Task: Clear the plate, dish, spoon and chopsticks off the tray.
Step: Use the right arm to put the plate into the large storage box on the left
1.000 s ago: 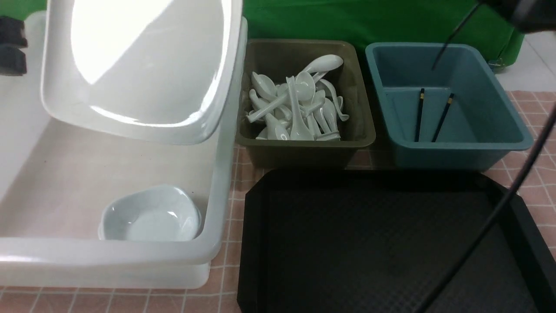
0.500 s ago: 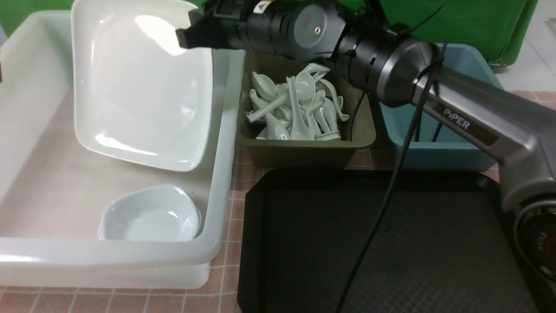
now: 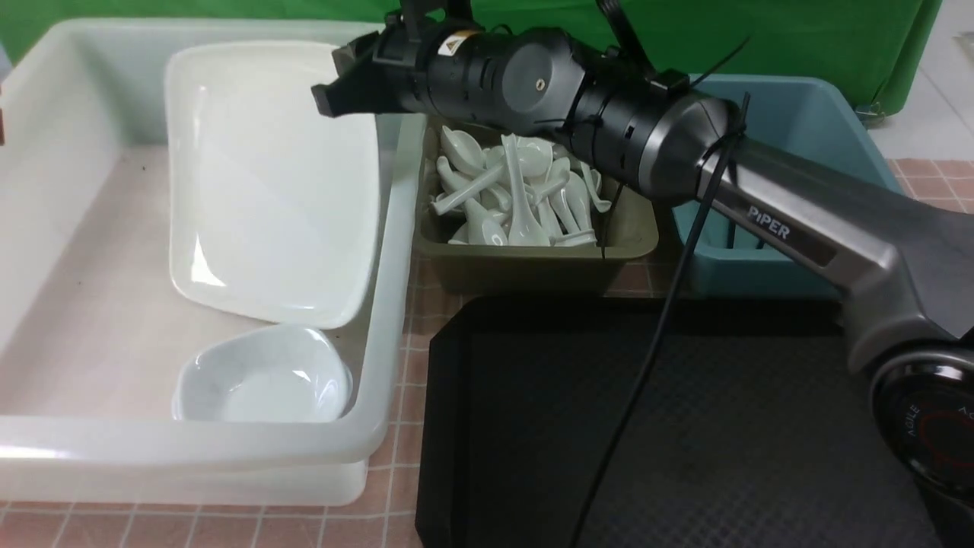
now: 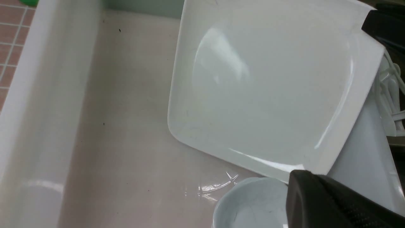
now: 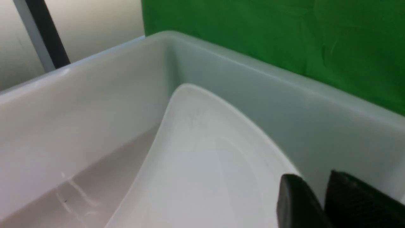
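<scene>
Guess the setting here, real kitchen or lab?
Likely a staged lab mock-up of dish clearing, not a real kitchen: a green backdrop behind, sorting bins on a pink checked cloth, an olive bin full of identical white spoons.

— What's behind the bench?
— A green backdrop (image 3: 799, 38) runs across twelve o'clock; pale floor tiles (image 3: 943, 91) show at two o'clock.
— And the bench itself?
— A pink checked cloth (image 3: 399, 380) with thin white lines covers it. Soft overhead light, bright glare on glossy surfaces.
</scene>
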Controlling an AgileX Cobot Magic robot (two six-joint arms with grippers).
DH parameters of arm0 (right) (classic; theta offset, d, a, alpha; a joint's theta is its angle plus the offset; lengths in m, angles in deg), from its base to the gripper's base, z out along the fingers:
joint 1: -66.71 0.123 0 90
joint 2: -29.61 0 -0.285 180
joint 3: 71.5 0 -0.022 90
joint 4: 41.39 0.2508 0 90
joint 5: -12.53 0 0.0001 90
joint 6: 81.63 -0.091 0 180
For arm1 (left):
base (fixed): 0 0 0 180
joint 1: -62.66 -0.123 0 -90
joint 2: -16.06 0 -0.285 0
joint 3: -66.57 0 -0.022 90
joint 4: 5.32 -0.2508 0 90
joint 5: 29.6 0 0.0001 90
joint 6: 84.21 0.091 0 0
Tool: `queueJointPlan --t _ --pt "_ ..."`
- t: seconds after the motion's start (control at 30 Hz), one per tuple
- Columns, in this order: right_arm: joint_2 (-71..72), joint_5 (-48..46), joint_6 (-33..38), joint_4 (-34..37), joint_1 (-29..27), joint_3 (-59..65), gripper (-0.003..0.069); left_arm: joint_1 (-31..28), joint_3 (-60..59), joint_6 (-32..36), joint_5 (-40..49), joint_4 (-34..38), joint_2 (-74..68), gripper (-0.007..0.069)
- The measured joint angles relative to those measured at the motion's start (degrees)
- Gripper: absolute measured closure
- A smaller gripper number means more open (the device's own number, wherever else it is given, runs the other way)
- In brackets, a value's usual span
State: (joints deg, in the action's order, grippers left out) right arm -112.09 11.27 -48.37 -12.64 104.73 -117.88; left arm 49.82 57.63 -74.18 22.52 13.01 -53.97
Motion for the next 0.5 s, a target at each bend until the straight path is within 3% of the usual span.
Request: queueJointPlan --t 0.07,0.23,0.33,0.47,0.5 --pt "0.0 0.39 0.0 0.29 0.0 0.0 0.036 0.0 0.0 0.0 0.0 0.0 0.0 0.0627" --pt "0.0 0.39 0.0 -0.1 0.0 0.0 0.0325 0.0 0.0 0.0 0.0 -0.13 0.0 0.0627" --pt "0.12 -0.12 0.0 -0.88 0.0 0.0 0.0356 0.0 0.0 0.08 0.0 -0.13 0.0 0.0627" --pt "1.5 -4.5 0.0 -2.68 -0.24 0.0 0.0447 0.0 0.0 0.53 0.0 -0.13 -0.1 0.0627" --pt "2.58 -7.33 -0.06 -3.05 -0.67 0.0 0.0499 0.0 0.0 0.66 0.0 -0.13 -0.25 0.0627"
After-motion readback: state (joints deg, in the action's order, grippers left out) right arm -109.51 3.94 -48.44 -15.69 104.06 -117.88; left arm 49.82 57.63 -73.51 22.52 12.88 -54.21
